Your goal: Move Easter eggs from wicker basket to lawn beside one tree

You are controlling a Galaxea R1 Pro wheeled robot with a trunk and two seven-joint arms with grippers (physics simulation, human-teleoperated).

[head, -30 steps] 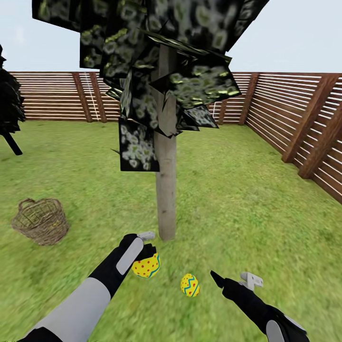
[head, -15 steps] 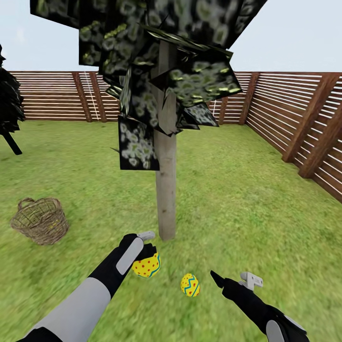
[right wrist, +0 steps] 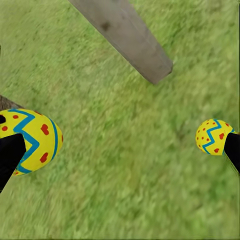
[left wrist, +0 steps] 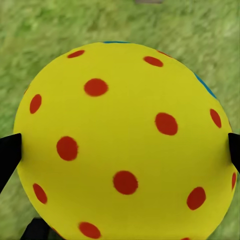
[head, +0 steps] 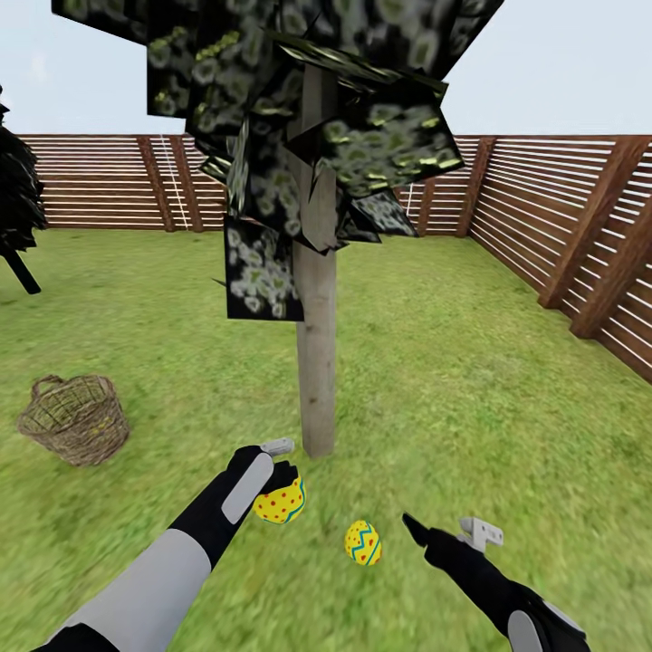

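Left pincer (head: 282,480) is closed on an Easter egg (head: 280,503), held just above the lawn (head: 471,380), right in front of the tree (head: 316,362) trunk base. In the left wrist view that held egg (left wrist: 122,140) sits between the two dark fingertips (left wrist: 9,152), one on each side, touching it; red dots on yellow face the camera, with a sliver of blue band at the edge.

Second egg (head: 362,542) lies on the grass, to the right of the held one and nearer the robot, close to the trunk, well apart from the basket. The right wrist view shows one egg (right wrist: 214,136) on the grass by one dark fingertip and the other egg (right wrist: 31,140) by the opposite side, trunk foot (right wrist: 125,37) beyond them.

Right pincer (head: 450,534) is open and empty, hovering low over the lawn just right of the lying egg, not touching it.

Wicker basket (head: 74,419) stands upright on the lawn, well to the left of the tree. Can't tell from here what's inside it.

Brown slatted fence (head: 561,217) runs along the far and right sides. Smaller dark tree (head: 18,208) at the far left edge.
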